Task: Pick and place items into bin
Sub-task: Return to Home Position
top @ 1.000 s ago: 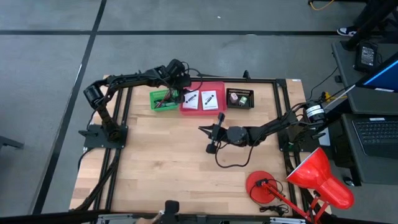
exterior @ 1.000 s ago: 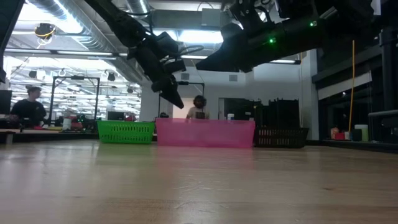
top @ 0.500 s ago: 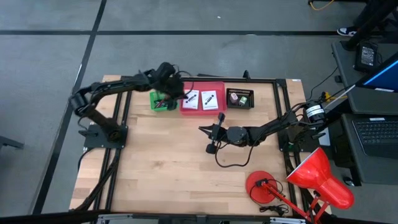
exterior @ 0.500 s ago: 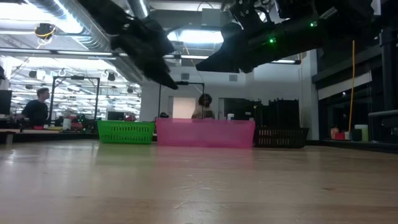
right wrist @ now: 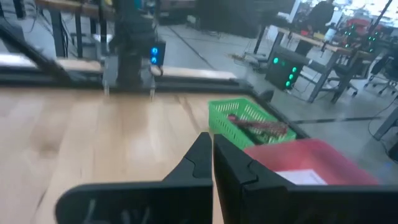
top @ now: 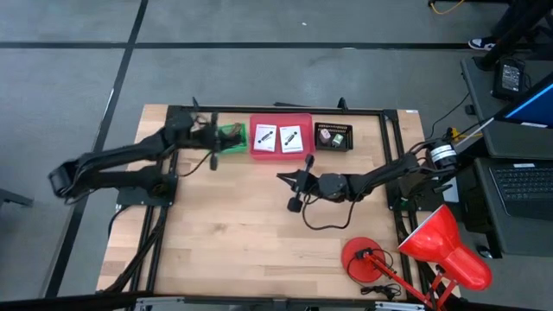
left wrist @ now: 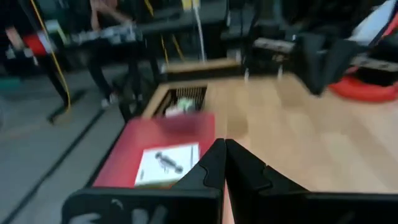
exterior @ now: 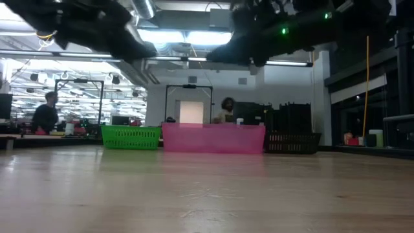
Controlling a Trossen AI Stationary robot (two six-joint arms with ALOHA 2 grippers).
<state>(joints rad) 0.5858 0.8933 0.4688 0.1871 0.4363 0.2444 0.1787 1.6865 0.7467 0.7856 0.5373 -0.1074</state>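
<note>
Left gripper [top: 210, 140]: raised above the back-left part of the table [top: 233, 233], its fingers over the green bin [top: 233, 136]. In the left wrist view its two fingers [left wrist: 208, 165] are pressed together tip to tip, with no gap, and touch only each other. The tips point along the row of bins.

Right gripper [top: 289, 180]: raised over the middle of the table, in front of the red bin [top: 281, 151] and apart from it. In the right wrist view the fingers [right wrist: 199, 158] are likewise closed against each other, with no item between them.

Item locations:
- Two white cards [top: 265, 136], each with a black mark, lie flat side by side in the red bin.
- Thin cords [right wrist: 258, 126], reddish and dark, lie in the green bin.
- Small pieces [top: 333, 136], one pinkish and one green, sit in the black bin [top: 333, 127], right of the red bin.

The three bins stand in one row along the table's far edge. A red desk lamp [top: 441, 246] stands at the near-right corner, well apart from both grippers. A person [exterior: 45, 116] is visible in the room behind the table.
</note>
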